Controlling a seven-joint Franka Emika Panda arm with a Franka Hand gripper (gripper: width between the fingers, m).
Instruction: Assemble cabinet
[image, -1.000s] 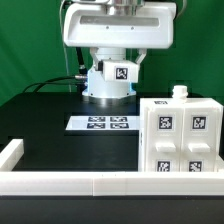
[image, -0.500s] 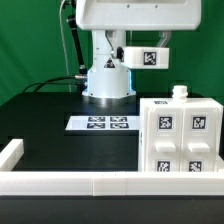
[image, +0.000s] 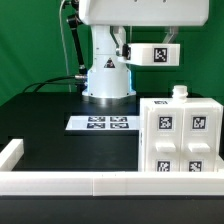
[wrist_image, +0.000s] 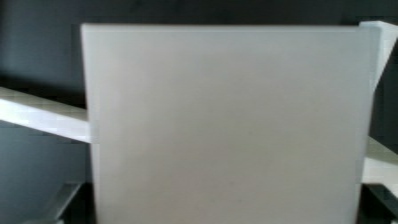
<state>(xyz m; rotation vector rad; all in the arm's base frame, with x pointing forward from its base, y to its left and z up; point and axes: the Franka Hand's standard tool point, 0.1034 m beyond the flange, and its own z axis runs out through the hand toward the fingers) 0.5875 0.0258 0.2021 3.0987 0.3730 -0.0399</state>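
At the lower right of the exterior view stands the cabinet (image: 180, 138), upright on the black table (image: 40, 125). Its tagged front faces us, and a small white stub (image: 180, 92) sits on its top. Its foot is hidden behind the white rail (image: 100, 183) that runs along the bottom edge. The marker board (image: 103, 123) lies apart from it, near the centre of the frame.

The arm (image: 140, 12) spans the top of the frame. The tagged block in its gripper is at the upper right, well above the cabinet and touching nothing else. In the wrist view a pale flat panel (wrist_image: 222, 110) fills most of the frame; we take it for a face of the held block, out of focus.

The gripper is closed on the block. We judge this a transfer step, with the block visibly carried. The next move calls for a descent lined up squarely over the cabinet, with the fingers kept clear of the stub and the top edges.
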